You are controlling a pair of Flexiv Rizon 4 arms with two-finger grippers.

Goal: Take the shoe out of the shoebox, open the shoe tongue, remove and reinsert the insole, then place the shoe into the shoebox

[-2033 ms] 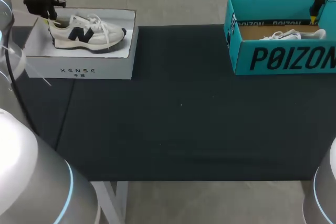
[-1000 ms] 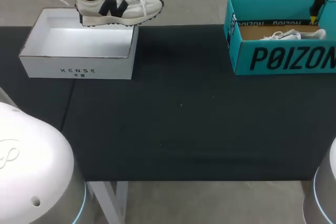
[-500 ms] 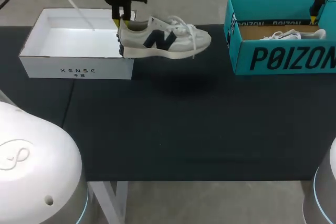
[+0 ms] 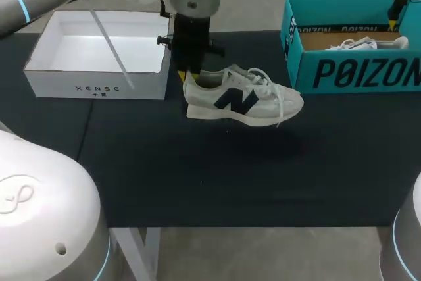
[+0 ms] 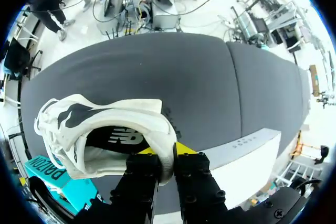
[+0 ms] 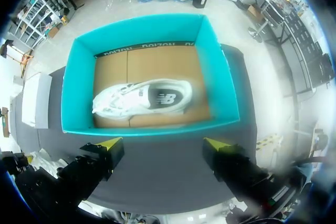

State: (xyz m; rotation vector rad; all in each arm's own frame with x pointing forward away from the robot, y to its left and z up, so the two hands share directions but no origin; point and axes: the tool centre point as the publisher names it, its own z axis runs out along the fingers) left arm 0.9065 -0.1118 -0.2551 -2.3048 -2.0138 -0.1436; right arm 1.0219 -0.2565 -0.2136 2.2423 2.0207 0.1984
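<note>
Shoe (image 4: 243, 98), white with a dark side mark, hangs over the middle of the dark table (image 4: 197, 176), toe toward three o'clock. The left gripper (image 4: 189, 77) pinches its heel collar, one finger inside and one outside. The white shoebox (image 4: 97, 87) sits at ten o'clock from it. At two o'clock, the right gripper (image 6: 165, 145) hovers, fingers spread wide, above a teal box (image 6: 219, 77) holding a second shoe (image 6: 142, 98).

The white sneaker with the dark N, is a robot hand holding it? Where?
Yes. The left gripper pinches the white sneaker at its heel rim, one finger inside, one outside. The right gripper holds nothing.
</note>
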